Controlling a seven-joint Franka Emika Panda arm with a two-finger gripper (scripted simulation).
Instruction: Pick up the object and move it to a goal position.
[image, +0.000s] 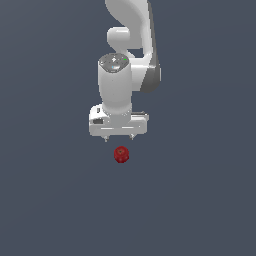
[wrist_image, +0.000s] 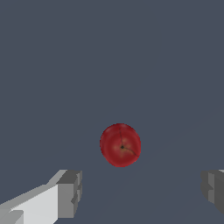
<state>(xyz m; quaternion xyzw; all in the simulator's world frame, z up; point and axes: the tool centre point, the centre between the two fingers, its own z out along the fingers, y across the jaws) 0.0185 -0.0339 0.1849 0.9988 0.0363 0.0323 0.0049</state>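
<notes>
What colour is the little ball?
The ball is dark red, clearest in the wrist view.

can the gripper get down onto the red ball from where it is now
Probably yes. The gripper is open, its fingers spread wider than the red ball, and nothing lies between them.

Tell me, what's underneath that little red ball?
Only the plain dark grey floor shows around the red ball. The spot directly beneath it is covered by the ball itself.
</notes>
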